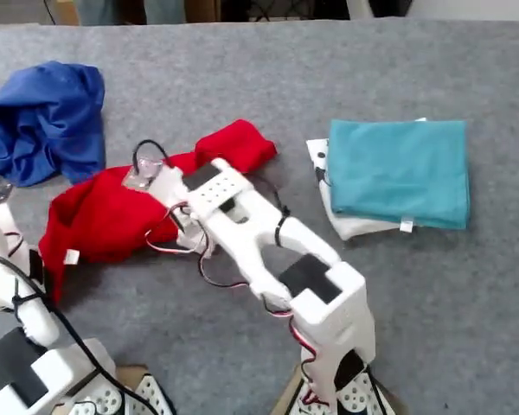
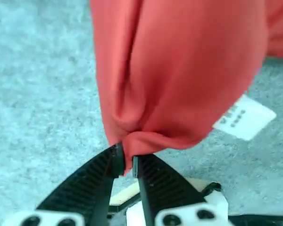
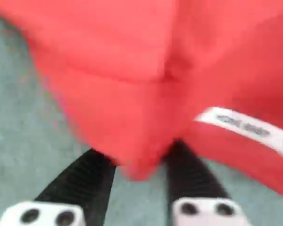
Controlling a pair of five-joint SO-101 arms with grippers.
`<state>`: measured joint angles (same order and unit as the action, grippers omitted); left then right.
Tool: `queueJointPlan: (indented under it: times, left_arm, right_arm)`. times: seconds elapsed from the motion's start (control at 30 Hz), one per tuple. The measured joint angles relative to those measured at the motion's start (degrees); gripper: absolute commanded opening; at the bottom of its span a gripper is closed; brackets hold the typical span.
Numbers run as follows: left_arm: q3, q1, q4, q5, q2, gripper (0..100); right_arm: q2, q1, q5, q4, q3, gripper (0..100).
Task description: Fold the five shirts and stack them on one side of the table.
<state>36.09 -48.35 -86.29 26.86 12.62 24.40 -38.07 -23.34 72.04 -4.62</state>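
The left fingers [image 2: 153, 183] are clamped on a fold of the red shirt [image 2: 179, 70]; the right fingers [image 3: 92, 181] are closing on it too. The print on its white label [image 2: 245, 117] is unreadable.

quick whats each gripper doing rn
left gripper: closed, pinching a fold of the red shirt.
right gripper: at the red shirt, partly open and closing.
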Motion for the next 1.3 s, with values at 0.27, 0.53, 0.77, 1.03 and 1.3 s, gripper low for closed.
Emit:
queueJointPlan:
  times: [0.27, 0.53, 0.77, 1.03, 1.3]
  left_arm:
    - [0.0, -0.26, -1.14, 0.0, 0.0, 3]
    - [0.0, -0.26, -1.67, 0.0, 0.0, 3]
    - [0.0, -0.44, -1.67, 0.0, 0.0, 3]
    - [0.0, -0.44, -1.67, 0.0, 0.18, 3]
    - [0.0, -0.44, -1.67, 0.0, 0.53, 3]
  right_arm:
    - [-14.15, 8.26, -15.12, 6.59, -21.98, 1.8]
    - [-39.38, 13.63, -19.6, -3.52, -38.24, 25.3]
    - [-37.1, -0.53, -3.52, -11.08, -23.47, 30.5]
    - [-13.36, -6.15, 5.8, -18.55, -9.49, 9.4]
    - [-5.63, -6.07, 7.21, -11.08, -4.22, 1.3]
